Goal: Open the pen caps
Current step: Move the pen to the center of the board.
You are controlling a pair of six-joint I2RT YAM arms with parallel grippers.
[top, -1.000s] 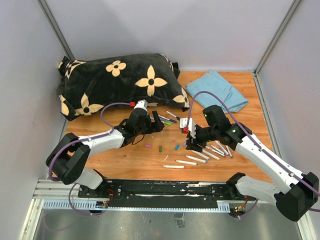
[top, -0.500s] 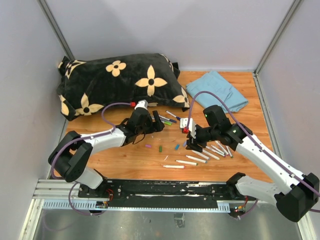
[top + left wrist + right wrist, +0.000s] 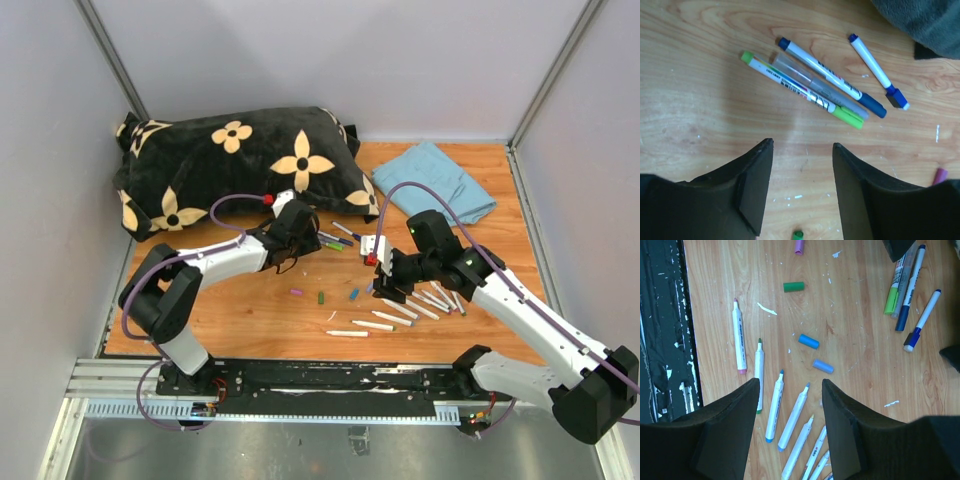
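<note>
Top: L gripper point(image 3: 308, 237) near pillow point(image 3: 220, 160), over capped pens point(image 3: 335, 240); R gripper point(image 3: 388, 290) above uncapped markers point(image 3: 400, 311). Loose pen caps point(image 3: 321, 297) on table point(image 3: 250, 320) btwn both.
L wrist: jaws apart, empty; green marker point(image 3: 790, 85) w/ cap on ahead.
R wrist: jaws apart, empty; green cap point(image 3: 793, 286), blue cap point(image 3: 808, 341) on wood.

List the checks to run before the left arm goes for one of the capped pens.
1. Left tool empty, jaws apart: ok.
2. Right tool empty, jaws apart over the uncapped pens: ok.
3. Target lies alone: not ok for the green pen and long blue pen, which lie packed side by side.
4. Short blue pen lies apart from that bundle: ok.
5. How tightly the pen caps sit: cannot tell.
</note>
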